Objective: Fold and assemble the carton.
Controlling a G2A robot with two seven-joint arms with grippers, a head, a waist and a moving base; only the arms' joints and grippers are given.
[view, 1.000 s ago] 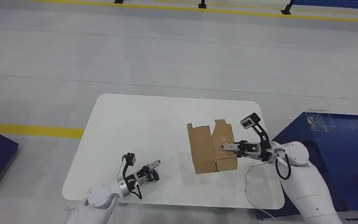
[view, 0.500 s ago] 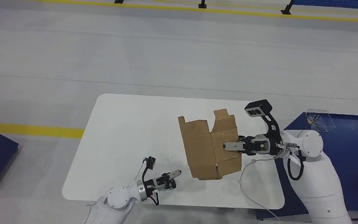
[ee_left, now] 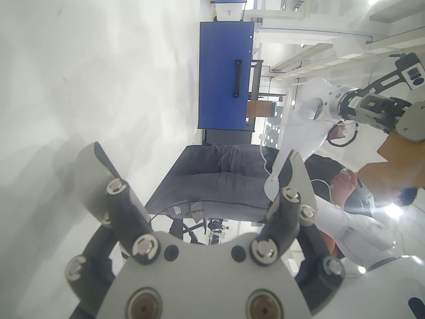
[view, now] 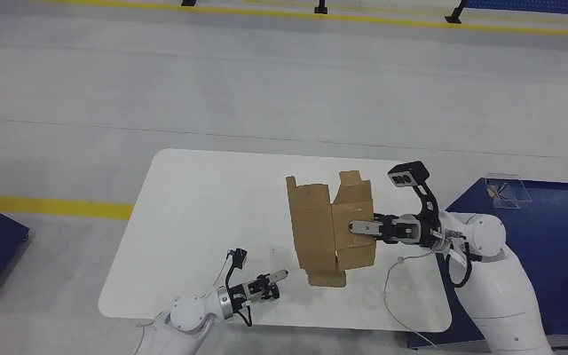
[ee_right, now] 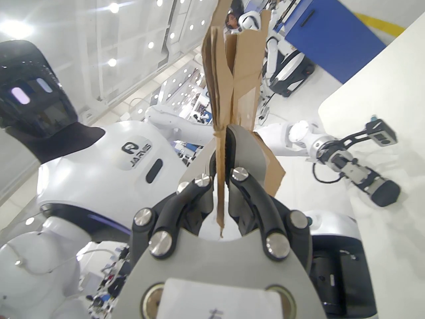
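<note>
carton (view: 330, 232) roughly level over the right side of the table (view: 204, 204), edge clamped in the right pincer (ee_right: 221, 149), likely off the surface so panels can swing apart. left pincer (view: 273, 280) gaping, empty, low by the near edge, well apart.

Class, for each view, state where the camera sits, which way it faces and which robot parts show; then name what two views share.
Top view: overhead, facing down at the table; shows left gripper, right gripper and carton.
Left wrist view: on the left wrist, facing along the table; shows the open left gripper.
Right wrist view: on the right wrist, facing the carton held in the shut right gripper.
Shared: all show the carton.
</note>
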